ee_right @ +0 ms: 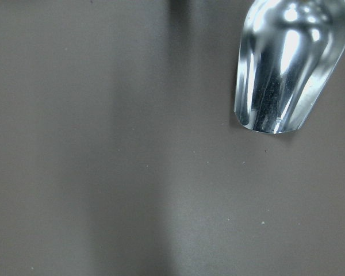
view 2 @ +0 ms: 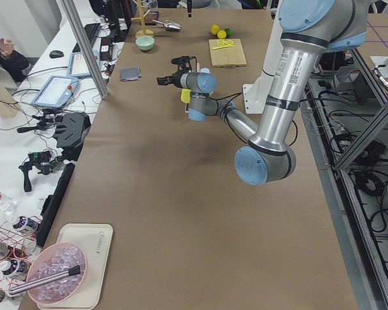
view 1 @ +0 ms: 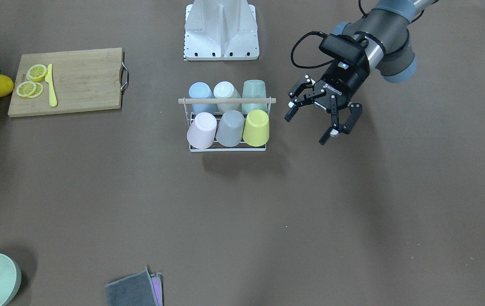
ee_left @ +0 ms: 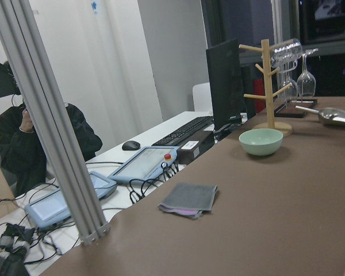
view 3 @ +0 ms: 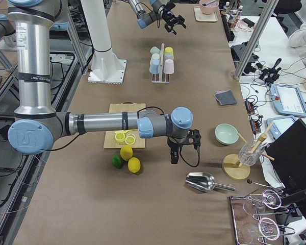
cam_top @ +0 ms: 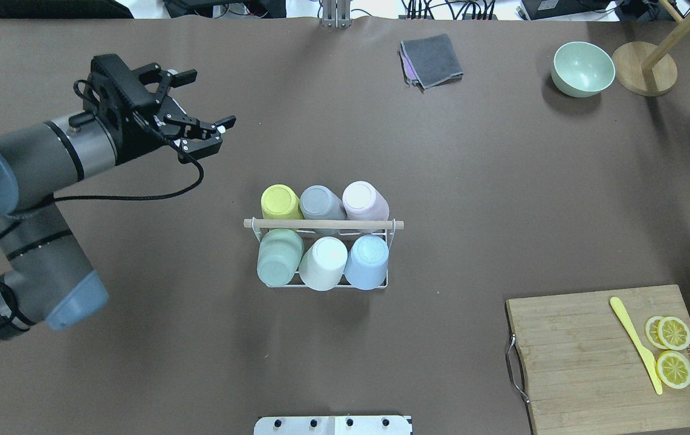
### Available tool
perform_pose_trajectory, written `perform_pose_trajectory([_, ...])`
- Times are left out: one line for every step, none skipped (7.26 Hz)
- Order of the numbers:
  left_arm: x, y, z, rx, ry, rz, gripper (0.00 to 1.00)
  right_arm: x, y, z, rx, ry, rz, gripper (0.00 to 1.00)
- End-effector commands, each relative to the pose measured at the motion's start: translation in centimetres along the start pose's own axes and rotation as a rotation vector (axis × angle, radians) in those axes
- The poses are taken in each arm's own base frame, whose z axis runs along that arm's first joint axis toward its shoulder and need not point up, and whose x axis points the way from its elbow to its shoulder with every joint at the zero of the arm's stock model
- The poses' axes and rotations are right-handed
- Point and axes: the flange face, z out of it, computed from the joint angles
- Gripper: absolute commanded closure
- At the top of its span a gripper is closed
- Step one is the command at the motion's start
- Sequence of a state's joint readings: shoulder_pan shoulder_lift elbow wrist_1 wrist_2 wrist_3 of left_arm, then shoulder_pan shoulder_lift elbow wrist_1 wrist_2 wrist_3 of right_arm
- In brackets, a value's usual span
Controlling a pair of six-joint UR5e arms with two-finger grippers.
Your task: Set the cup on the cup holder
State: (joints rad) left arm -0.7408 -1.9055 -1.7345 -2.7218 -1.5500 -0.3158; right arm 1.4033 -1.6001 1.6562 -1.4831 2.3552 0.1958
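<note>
White wire cup holder point(cam_top: 322, 225) is found at the table's centre, fully loaded. Six cups are counted, inverted in two rows of three: yellow cup point(cam_top: 280, 202), grey cup point(cam_top: 321, 202) and pink cup point(cam_top: 364, 200) far; green cup point(cam_top: 278, 257), white cup point(cam_top: 324, 263) and blue cup point(cam_top: 368, 261) near. No loose cup is seen. Left gripper point(cam_top: 212, 96) is held to the far left, well apart from the rack, jaws wide and empty. Right gripper point(view 3: 174, 155) is seen only side-on, near one metal scoop point(view 3: 204, 181); its jaws are wide open. Placement is judged done, and only a clear retreat is called for.
</note>
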Motion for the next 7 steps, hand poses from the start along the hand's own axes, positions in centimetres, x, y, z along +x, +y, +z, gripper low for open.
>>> perform_pose_trajectory([-8.2, 0.1, 0.1, -0.257, -0.094, -0.053, 0.03, 0.2, -0.1, 0.3, -0.003, -0.001, 0.003, 0.01])
perform_pose_trajectory([-10.5, 1.7, -0.2, -0.373, -0.120, -0.082, 0.03, -0.2, -0.5, 0.0, 0.004, -0.002, 0.005, 0.01])
perform_pose_trajectory([-12.4, 4.3, -1.2, -0.526, -0.113, -0.139, 0.03, -0.3, -0.6, -0.1, 0.004, -0.004, 0.005, 0.01])
perform_pose_trajectory([-16.0, 7.3, -3.7, -0.672, -0.152, -0.209, 0.03, -0.2, -0.6, 0.0, 0.003, -0.002, 0.006, 0.01])
perform_pose_trajectory([-18.0, 9.2, -7.0, -0.813, -0.166, -0.315, 0.03, -0.2, -0.6, -0.1, 0.005, -0.001, 0.005, 0.01])
perform_pose_trajectory([-19.5, 10.0, -9.4, -0.946, -0.210, -0.417, 0.03, -0.1, -0.5, 0.0, 0.002, 0.001, 0.008, 0.01])
perform_pose_trajectory([-21.8, 11.3, -11.2, -1.055, -0.256, -0.532, 0.03, -0.1, -0.5, 0.1, 0.000, 0.000, 0.012, 0.01])
